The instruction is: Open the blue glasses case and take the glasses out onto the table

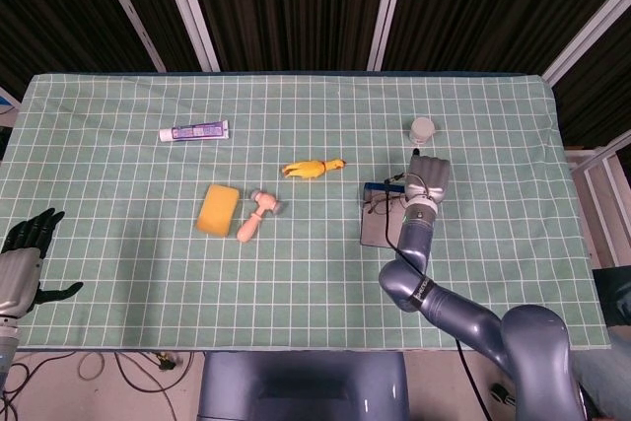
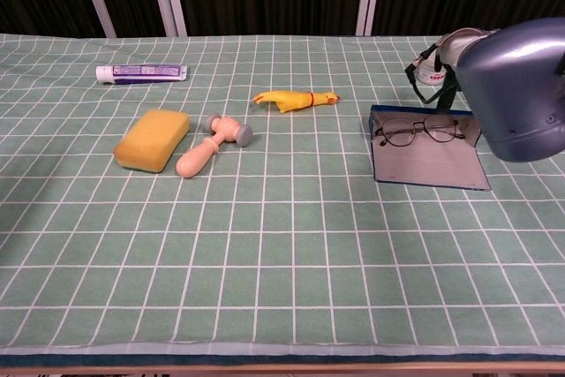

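Head view: the right hand sat at the open case's far right corner, its grip indiscernible; the left hand idled, fingers spread, well apart.

Chest view: the glasses lay crosswise in the case, leftward of the right arm.

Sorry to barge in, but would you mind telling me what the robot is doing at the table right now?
It is turning a blue glasses case straight. The case lies open and flat on the table, with the glasses resting on it. The right hand sits at the case's far edge by the glasses; it does not grip them. The left hand waits open at the table's left edge.
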You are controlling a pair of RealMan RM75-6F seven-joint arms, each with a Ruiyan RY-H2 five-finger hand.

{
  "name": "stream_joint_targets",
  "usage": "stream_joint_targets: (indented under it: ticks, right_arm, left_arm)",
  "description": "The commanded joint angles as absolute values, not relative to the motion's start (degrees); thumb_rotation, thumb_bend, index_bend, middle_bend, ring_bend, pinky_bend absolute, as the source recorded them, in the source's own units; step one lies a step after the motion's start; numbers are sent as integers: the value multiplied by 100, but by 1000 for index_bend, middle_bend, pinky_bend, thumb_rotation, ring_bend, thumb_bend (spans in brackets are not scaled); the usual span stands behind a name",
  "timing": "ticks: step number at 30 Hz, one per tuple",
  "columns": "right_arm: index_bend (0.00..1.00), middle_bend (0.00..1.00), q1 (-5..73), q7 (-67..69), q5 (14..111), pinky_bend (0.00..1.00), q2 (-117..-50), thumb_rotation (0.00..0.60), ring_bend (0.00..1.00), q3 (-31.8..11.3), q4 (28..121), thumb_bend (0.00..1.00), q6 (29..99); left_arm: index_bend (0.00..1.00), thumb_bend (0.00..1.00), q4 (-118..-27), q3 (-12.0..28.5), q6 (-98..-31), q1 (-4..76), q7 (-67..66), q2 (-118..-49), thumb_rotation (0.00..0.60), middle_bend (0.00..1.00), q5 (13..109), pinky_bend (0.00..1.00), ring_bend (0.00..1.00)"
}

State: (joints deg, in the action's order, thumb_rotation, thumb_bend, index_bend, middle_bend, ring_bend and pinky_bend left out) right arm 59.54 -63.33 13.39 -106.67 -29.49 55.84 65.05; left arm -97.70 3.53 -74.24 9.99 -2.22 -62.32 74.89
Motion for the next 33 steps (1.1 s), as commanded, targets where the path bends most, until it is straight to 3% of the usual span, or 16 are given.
stream_joint_targets:
  ticks: [1,9,20,33]
  right_arm:
    - [331,952,5906,-6333,1061,1000,-10469,600,1000,-3222,6056,342,6551]
    - [387,952,5896,-6538,365,1000,-10287,600,1000,-3528,6355,371,6538]
    - [402,952,5950,-6403,286,1000,-10410,600,1000,-3464,5999,462,6321]
    - [404,952,6008,-6485,73,1000,-10477,600,1000,-3457,5786,471,6229]
  left_arm:
    - [0,0,-9773,348,-7416,1004,-237,-6234,600,0,7494,0,0]
    - [0,0,-9767,348,-7428,994,-258,-6243,600,0,7472,0,0]
    - [0,0,-9763,369,-7379,1012,-323,-6264,600,0,7373,0,0]
    - [0,0,-9794,384,-7342,1027,-392,-6266,600,0,7286,0,0]
